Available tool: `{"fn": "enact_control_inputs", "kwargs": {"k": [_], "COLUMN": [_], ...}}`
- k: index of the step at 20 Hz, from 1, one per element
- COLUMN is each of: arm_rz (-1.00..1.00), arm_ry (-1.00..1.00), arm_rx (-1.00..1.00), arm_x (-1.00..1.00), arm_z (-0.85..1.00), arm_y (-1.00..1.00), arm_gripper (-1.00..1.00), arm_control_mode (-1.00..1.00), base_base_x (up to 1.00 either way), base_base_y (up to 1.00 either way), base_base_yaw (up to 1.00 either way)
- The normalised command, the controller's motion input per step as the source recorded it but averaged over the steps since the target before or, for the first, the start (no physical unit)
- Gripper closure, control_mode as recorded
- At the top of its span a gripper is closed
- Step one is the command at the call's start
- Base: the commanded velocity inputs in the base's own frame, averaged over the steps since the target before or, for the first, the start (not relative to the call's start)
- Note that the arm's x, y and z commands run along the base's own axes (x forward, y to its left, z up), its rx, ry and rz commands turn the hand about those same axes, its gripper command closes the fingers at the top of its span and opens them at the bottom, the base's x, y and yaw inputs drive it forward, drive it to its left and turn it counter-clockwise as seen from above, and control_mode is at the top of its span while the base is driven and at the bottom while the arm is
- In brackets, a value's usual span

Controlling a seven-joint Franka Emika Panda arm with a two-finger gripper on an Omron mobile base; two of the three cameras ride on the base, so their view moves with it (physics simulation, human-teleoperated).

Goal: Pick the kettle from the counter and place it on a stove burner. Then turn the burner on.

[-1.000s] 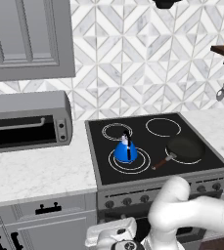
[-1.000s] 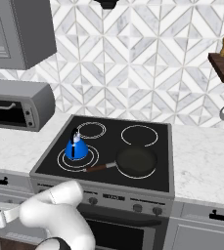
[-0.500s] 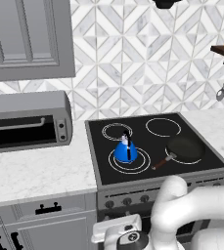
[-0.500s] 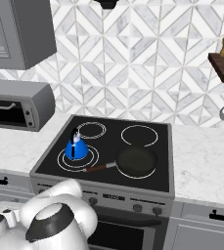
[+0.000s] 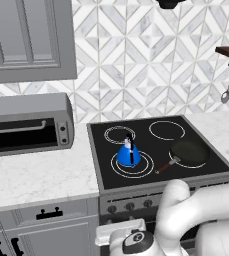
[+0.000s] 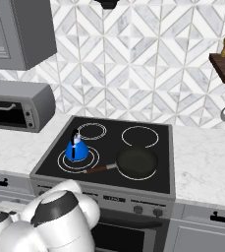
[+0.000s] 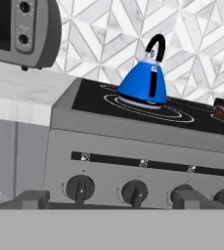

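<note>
The blue kettle (image 5: 127, 154) stands upright on the large double-ring stove burner (image 5: 146, 168) at the front left of the black glass cooktop; the burner disc is black. From the other side, the kettle (image 6: 76, 148) and burner (image 6: 90, 160) look the same. My gripper (image 7: 111, 202) hangs low in front of the stove's knob panel, open and holding nothing, its fingertips (image 7: 31, 198) wide apart. Straight ahead of it are the knobs (image 7: 80, 187), with the kettle (image 7: 145, 80) above them. The counter (image 5: 36, 175) lies left of the stove.
A black frying pan (image 5: 188, 152) with a brown handle sits on the front right burner. A toaster oven (image 5: 28, 125) stands on the counter to the left. Several knobs (image 5: 130, 205) line the stove front. Utensils hang under a shelf (image 6: 224, 69) at the right.
My arm has risen higher into view in front of the stove and the hand has drifted slightly right along the knob panel. The kettle and pan have not moved.
</note>
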Motion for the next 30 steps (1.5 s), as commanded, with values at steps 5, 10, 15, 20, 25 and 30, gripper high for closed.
{"fn": "enact_control_inputs", "kwargs": {"k": [5,10,15,20,25,30], "arm_rz": [0.00,0.00,0.00,0.00,0.00,0.03], "arm_ry": [-0.02,-0.01,0.00,0.00,0.00,0.00], "arm_rx": [0.00,0.01,0.01,0.07,0.03,0.00], "arm_x": [0.22,0.35,0.35,0.38,0.54,0.37], "arm_z": [-0.02,-0.11,-0.30,-0.30,-0.04,-0.05], "arm_y": [0.00,0.00,-0.13,-0.50,-0.19,-0.30], "arm_gripper": [-1.00,-1.00,-1.00,-1.00,-1.00,-1.00], "arm_control_mode": [-1.00,-1.00,-1.00,-1.00,-1.00,-1.00], "base_base_x": [0.00,0.00,0.00,0.00,0.00,0.00], "base_base_y": [0.00,0.00,0.00,0.00,0.00,0.00], "base_base_yaw": [0.00,0.00,0.00,0.00,0.00,0.00]}}
